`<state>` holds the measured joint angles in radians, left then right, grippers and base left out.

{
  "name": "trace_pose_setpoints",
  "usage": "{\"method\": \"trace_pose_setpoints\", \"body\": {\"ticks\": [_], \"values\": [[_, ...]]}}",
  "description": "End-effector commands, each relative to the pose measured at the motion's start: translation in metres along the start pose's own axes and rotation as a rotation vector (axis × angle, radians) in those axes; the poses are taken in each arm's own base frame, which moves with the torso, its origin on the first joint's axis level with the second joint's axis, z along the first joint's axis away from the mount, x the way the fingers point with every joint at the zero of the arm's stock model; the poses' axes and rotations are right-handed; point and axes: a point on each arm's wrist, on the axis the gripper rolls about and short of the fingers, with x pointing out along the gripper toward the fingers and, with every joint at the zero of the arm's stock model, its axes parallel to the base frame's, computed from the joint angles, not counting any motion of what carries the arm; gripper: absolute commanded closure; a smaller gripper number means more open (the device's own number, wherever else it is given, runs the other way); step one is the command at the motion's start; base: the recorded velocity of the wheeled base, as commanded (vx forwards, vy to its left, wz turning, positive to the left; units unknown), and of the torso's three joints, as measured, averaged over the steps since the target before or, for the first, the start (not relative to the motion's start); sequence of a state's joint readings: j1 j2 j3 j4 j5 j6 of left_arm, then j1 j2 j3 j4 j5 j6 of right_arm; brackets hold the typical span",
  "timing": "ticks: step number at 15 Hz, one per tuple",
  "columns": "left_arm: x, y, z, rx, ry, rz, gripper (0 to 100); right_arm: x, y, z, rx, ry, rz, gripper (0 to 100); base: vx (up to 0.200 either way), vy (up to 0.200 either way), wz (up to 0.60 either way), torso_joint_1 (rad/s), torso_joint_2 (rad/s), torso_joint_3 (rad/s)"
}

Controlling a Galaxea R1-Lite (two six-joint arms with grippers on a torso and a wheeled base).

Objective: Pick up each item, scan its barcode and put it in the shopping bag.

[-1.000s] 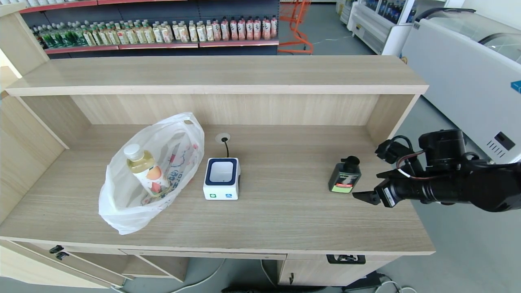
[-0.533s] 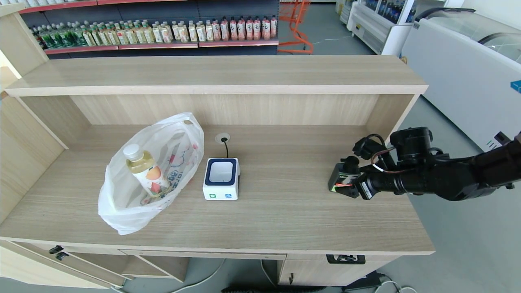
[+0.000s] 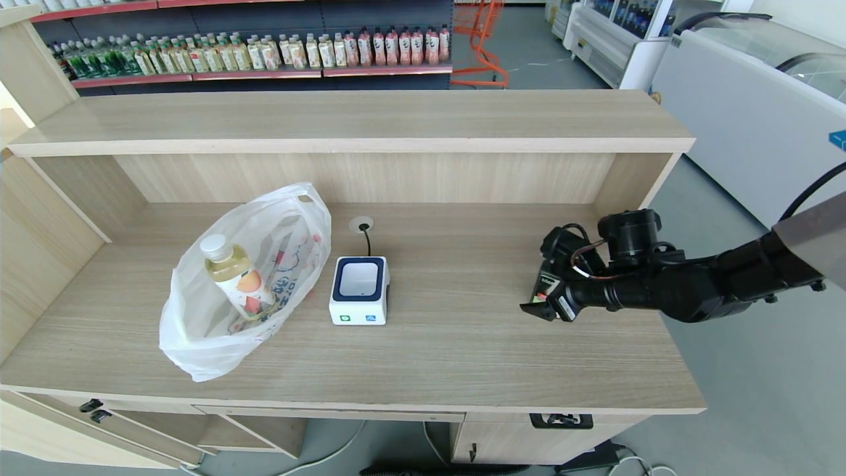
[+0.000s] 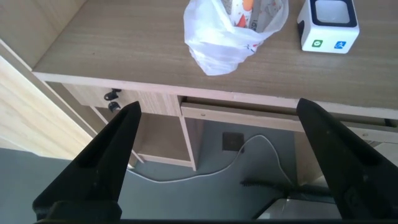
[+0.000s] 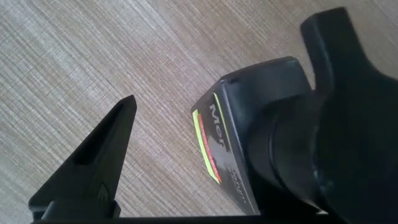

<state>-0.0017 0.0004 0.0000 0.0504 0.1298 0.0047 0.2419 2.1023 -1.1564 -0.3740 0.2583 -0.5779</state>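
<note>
A dark pump bottle point(image 3: 546, 284) with a green and red label stands on the right part of the wooden counter point(image 3: 462, 344). My right gripper point(image 3: 543, 295) is open around it, one finger on each side; in the right wrist view the bottle point(image 5: 249, 143) lies close to one finger, with a gap to the other point(image 5: 93, 162). A white shopping bag point(image 3: 264, 225) on the left holds a tea bottle point(image 3: 231, 271). The white barcode scanner point(image 3: 359, 289) sits beside the bag. My left gripper point(image 4: 219, 107) hangs open in front of the counter's front edge, facing the bag point(image 4: 217, 43) and scanner point(image 4: 328, 25).
The counter has a raised back shelf point(image 3: 350, 119) and side walls point(image 3: 634, 185). A cable runs from the scanner to a grommet point(image 3: 361, 225). Bare counter lies between scanner and pump bottle. White freezers point(image 3: 747, 119) stand to the right; drink shelves point(image 3: 264, 53) lie behind.
My right gripper has moved left along the counter from beside the pump bottle until its open fingers straddle it. The bottle, bag and scanner have stayed put.
</note>
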Motion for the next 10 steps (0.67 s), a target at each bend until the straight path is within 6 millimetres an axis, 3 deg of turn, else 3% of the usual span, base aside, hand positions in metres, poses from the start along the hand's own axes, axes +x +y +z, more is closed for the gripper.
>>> {"method": "trace_pose_setpoints", "body": {"ticks": [1,2,3,8,10], "values": [[0.0,0.0,0.0,0.0,0.0,0.001,0,0.009,0.003,-0.001,-0.006,0.001,0.013,0,0.0,0.0,0.0,0.0,0.0,0.0],[0.0,0.0,0.0,0.0,0.0,0.001,0,0.011,0.003,-0.001,-0.008,0.0,0.012,0,0.0,0.0,0.0,0.0,0.0,0.0],[0.0,0.0,0.0,0.0,0.0,0.001,0,0.013,0.002,0.001,-0.01,-0.006,0.01,100,0.0,0.0,0.0,0.0,0.0,0.0],[0.0,0.0,0.0,0.0,0.001,0.001,0,0.012,0.0,0.008,-0.02,-0.053,-0.009,100,0.0,0.0,0.0,0.0,0.0,0.0],[0.0,0.0,0.0,0.0,0.0,0.001,0,-0.012,0.002,0.011,-0.033,-0.12,-0.059,100,0.0,0.0,0.0,0.0,0.0,0.0]]}}
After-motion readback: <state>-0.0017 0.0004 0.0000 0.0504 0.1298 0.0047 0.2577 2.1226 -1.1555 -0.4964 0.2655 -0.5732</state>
